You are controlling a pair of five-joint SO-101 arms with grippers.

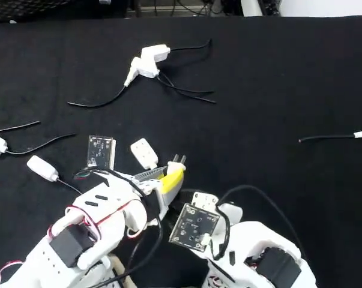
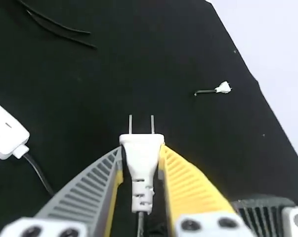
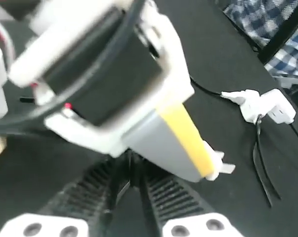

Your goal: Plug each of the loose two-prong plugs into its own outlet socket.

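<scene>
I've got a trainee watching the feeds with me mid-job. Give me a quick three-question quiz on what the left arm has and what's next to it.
1. True or false: the left end effector is shut on a two-prong plug.
2. The plug's prongs are: A, bare and in no socket; B, seated in a socket; C, snapped off.
3. Fill in: the outlet socket beside the held plug lies on the ___ table.

Key: 1 true; 2 A; 3 black.
</scene>
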